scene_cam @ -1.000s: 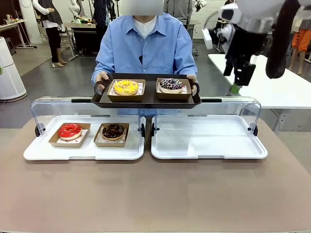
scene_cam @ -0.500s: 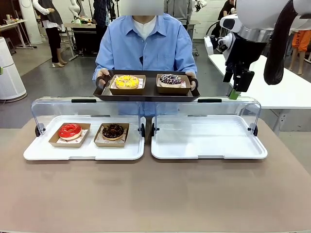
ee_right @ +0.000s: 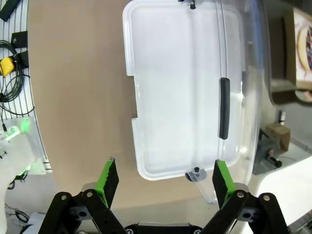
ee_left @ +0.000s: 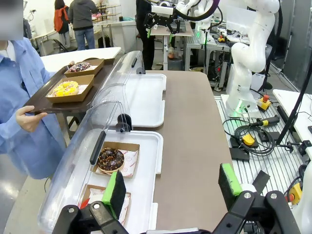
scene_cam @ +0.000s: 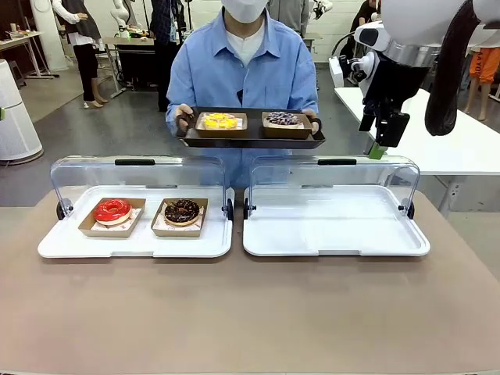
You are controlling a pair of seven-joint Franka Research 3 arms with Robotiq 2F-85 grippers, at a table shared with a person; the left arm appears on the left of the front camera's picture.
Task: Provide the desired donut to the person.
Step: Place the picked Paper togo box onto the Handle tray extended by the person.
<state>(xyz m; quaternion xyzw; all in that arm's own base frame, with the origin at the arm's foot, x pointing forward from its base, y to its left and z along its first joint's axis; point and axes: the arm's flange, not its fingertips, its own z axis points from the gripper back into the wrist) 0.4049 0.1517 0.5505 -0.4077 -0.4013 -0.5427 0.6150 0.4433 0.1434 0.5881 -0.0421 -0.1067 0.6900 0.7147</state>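
A red-glazed donut and a chocolate donut sit in paper boxes on the left white tray. Across the table the person holds a dark tray carrying a yellow donut and a sprinkled donut. My right gripper hangs open, high above the far right corner of the right white tray; its wrist view looks straight down on that tray. My left gripper is open above the table, with the chocolate donut just ahead to its left.
Both clear lids stand flipped up along the far edge of the trays, between me and the person. The right tray holds nothing. Bare brown tabletop fills the near side. A white table stands at the right.
The person has drawn the dark tray back from above the lids and lifted it higher. My right gripper shifted slightly a second ago and has held still since.
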